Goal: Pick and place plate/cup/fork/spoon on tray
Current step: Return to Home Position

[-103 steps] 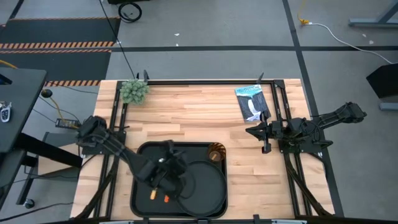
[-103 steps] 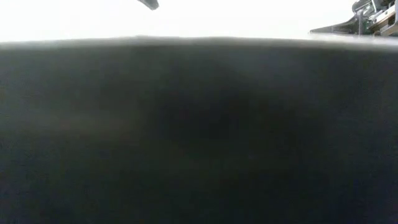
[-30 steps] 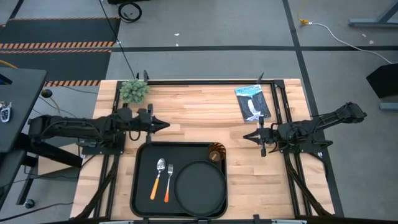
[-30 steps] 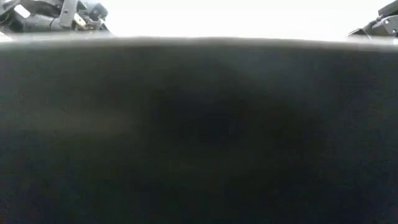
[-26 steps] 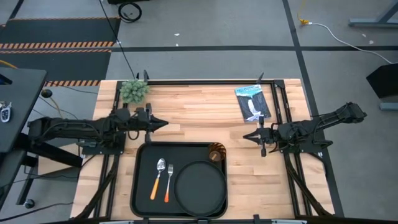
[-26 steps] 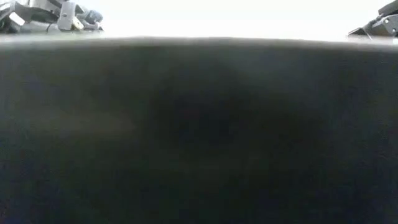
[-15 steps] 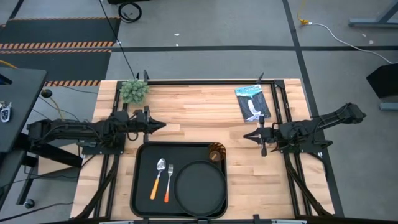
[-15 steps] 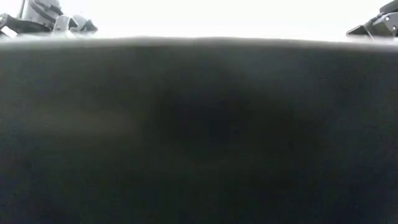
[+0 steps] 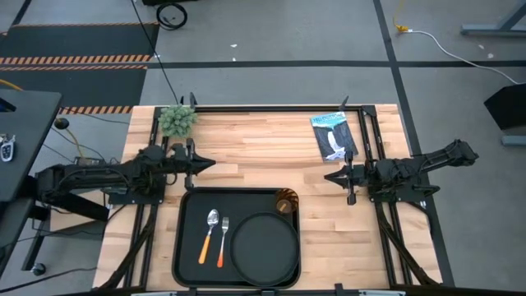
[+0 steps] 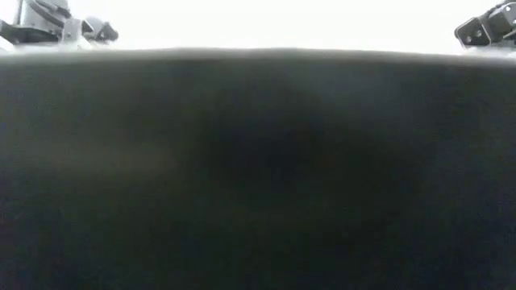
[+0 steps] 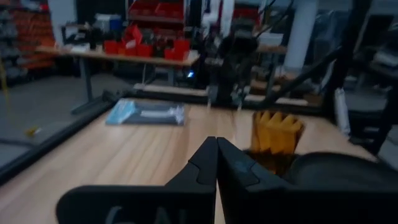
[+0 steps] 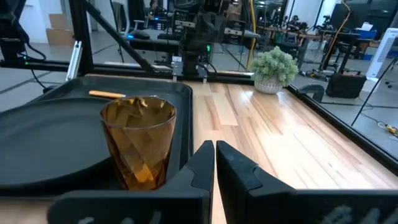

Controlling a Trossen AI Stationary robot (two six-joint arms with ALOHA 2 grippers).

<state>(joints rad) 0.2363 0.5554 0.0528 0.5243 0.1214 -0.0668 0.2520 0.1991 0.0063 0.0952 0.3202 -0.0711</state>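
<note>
The black tray (image 9: 187, 238) lies at the table's near middle. On it lie the round black plate (image 9: 265, 242), the spoon (image 9: 208, 234) with a yellow-orange handle, and the fork (image 9: 222, 241) with a red-orange handle beside it. The amber cup (image 9: 286, 201) (image 12: 139, 143) stands upright in the tray's far right corner. My left gripper (image 9: 212, 165) (image 11: 216, 163) is shut and empty above the table, just beyond the tray's far left corner. My right gripper (image 9: 327, 176) (image 12: 215, 163) is shut and empty, to the right of the cup.
A small potted plant (image 9: 177, 120) stands at the far left of the table. A blue-and-white packet (image 9: 333, 136) lies at the far right. The low view is almost wholly blocked by the tray's dark wall (image 10: 258, 169). Bare wood lies between the two grippers.
My left gripper has drawn back toward the table's left edge, staying shut. My right arm has shifted slightly toward the left. The things on the tray have stayed where they were.
</note>
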